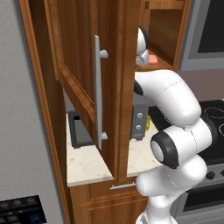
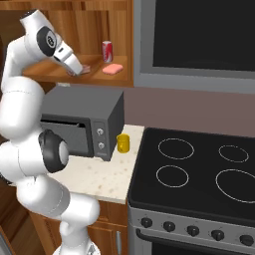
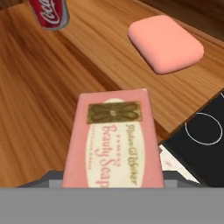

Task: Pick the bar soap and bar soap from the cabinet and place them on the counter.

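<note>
On the wooden shelf of the open cabinet (image 2: pixel 99 74) lie two soaps. A pink boxed bar soap (image 3: pixel 111 140) labelled Beauty Soap sits between my gripper's jaws, which are closed on its sides. My gripper (image 2: pixel 79 70) reaches into the cabinet at the shelf's left part. A plain salmon-pink bar soap (image 3: pixel 166 43) lies apart, further right on the shelf (image 2: pixel 113 68). In the left base view my gripper (image 1: pixel 142 59) shows just past the door's edge, with the pink bar soap (image 1: pixel 152 58) beside it. The beige counter (image 2: pixel 107 182) lies below.
A red cola can (image 3: pixel 49 13) stands at the back of the shelf. The cabinet door (image 1: pixel 78 65) with its silver handle (image 1: pixel 98 92) hangs open to my left. A grey microwave (image 2: pixel 79 124) and a yellow object (image 2: pixel 123 143) stand on the counter; the black stovetop (image 2: pixel 199 169) lies to the right.
</note>
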